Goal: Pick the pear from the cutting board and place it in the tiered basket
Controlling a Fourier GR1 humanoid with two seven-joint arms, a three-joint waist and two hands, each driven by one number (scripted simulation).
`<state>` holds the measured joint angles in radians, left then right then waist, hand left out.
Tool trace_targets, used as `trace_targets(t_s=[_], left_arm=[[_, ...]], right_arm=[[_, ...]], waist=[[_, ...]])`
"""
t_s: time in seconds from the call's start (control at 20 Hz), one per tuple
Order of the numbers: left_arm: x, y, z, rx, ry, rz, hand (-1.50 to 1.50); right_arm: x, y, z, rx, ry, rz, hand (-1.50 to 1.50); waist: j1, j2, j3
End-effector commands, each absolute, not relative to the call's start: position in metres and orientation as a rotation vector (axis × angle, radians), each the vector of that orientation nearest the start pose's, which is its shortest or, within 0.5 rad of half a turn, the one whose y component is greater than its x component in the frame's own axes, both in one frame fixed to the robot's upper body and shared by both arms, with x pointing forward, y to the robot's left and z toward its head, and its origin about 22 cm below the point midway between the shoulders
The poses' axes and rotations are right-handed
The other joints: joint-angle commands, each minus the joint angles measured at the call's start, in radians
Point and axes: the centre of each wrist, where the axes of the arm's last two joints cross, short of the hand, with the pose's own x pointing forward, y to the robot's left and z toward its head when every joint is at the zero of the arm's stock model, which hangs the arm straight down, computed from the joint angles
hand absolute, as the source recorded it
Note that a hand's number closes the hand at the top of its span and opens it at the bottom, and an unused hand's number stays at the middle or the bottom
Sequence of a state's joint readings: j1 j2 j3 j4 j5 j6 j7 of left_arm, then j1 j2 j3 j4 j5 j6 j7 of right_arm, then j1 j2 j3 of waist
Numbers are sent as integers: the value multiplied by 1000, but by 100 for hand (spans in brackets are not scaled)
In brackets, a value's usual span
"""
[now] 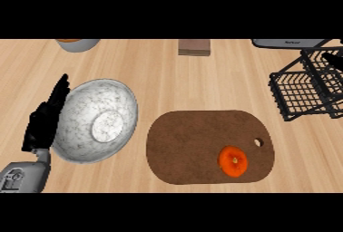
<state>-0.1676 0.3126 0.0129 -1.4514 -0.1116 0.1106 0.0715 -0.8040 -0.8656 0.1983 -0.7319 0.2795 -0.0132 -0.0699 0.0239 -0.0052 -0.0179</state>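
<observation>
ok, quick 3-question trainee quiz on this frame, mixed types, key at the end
1. True or false: the pear already sits in the tiered basket.
2. Which hand is in view? A) left B) right C) both
3. Fill in: the marbled bowl lies to the ____ of the cutting board.

Key:
1. False; it lies on the board, near the hole at the right end.
2. C; the left hand rests open beside the bowl at the view's left, and the right hand's fingertips show at the right edge.
3. left
</observation>
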Motion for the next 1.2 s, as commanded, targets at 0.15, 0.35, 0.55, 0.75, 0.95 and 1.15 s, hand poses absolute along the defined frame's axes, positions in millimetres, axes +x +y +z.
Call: trace_targets(t_s=[0.15, 0.35, 0.55, 0.75, 0.95, 1.15], left_arm=[[276, 283, 35, 433, -1540, -235, 0], [275, 301, 38, 419, -1540, -233, 0], [281, 302, 32, 438, -1538, -217, 0], [291, 294, 27, 411, -1531, -228, 0], [273, 312, 23, 434, -1532, -222, 0], [280, 305, 36, 442, -1534, -219, 0]], right_arm=[[383, -434, 168, -938, -1438, 547, -150], [381, -439, 185, -935, -1539, 433, -150], [362, -475, 205, -982, -1589, 370, -150], [340, -509, 241, -965, -1537, 262, -150], [305, -550, 251, -899, -1457, 146, -150], [254, -592, 223, -866, -1420, 177, -150]], waist=[[-16, 6, 19], [-20, 4, 18], [-23, 7, 18], [-27, 10, 18], [-25, 7, 18], [-39, 6, 19]])
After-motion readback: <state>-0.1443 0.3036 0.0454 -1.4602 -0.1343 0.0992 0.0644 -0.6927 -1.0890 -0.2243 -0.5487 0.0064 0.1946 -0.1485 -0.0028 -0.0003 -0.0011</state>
